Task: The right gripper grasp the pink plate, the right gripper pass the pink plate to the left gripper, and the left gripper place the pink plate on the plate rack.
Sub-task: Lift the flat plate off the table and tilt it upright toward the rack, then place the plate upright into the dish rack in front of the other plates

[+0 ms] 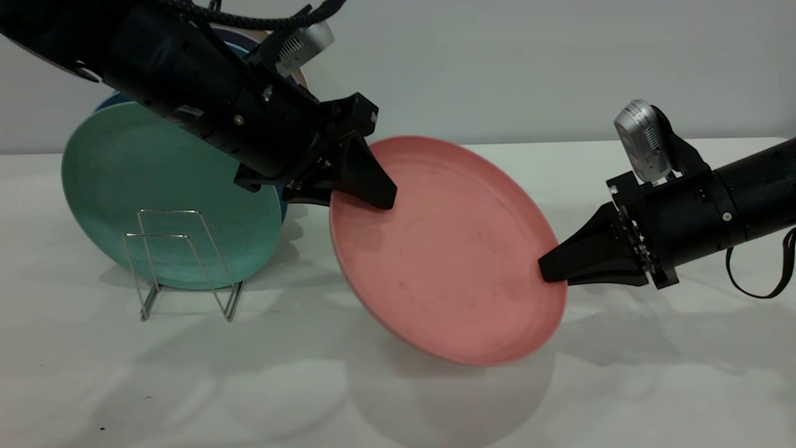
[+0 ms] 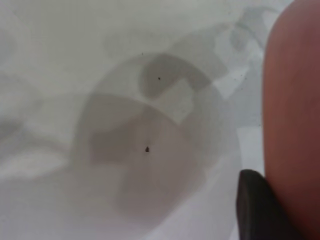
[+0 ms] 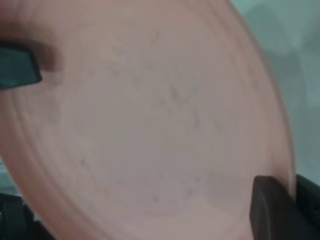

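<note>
Salmon-pink, matte and faintly speckled, the round plastic pink plate [image 1: 448, 249] hangs tilted above the white bench [image 1: 398, 386] beside the thin silver wire plate rack [image 1: 180, 261], one rim pinched by the closed right tool, the left tool [image 1: 373, 196] closing on the opposite rim.

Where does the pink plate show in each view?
Exterior: pink plate centre, tilted, held at the right rim by the right gripper, the left gripper closing on the opposite rim.
Left wrist: a strip at the right edge.
Right wrist: fills the picture.
Shared landmark: the plate's rim.
</note>
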You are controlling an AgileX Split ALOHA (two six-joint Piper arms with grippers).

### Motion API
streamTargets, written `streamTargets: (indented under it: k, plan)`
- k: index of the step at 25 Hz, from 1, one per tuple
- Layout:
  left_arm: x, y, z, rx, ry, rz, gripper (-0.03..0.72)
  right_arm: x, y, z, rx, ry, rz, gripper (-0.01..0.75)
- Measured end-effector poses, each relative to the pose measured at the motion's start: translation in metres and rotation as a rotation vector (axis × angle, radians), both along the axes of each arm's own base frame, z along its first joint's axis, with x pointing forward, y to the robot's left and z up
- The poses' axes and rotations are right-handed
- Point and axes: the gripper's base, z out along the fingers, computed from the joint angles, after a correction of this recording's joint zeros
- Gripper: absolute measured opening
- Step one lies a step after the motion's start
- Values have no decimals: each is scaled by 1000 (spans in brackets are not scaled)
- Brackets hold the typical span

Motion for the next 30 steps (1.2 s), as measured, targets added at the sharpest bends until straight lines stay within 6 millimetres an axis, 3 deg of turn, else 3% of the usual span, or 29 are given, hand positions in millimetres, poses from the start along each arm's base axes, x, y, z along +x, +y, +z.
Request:
streamTargets:
  k: [3, 8, 11, 17, 20, 25, 30]
  plan:
    - [2, 1, -1, 18, -14, 13, 99, 0, 0, 0, 3, -16, 12, 20]
    - [2, 2, -2, 32, -39, -14, 96, 1, 0, 1, 7, -28, 5, 37]
    - [2, 2, 3, 40, -88, -53, 96, 3, 1, 2, 27, -27, -19, 104]
    - [2, 4, 35, 95, -310, -171, 93, 5, -6, 10, 124, -23, -52, 403]
    - [-1, 8, 55, 162, -429, -244, 93, 6, -21, 13, 160, -38, -74, 507]
    - [-15, 21, 89, 344, -614, -477, 90, 13, -60, 12, 143, -51, -219, 539]
    - [-24, 52, 118, 501, -705, -603, 90, 14, -64, 12, 144, -52, -235, 526]
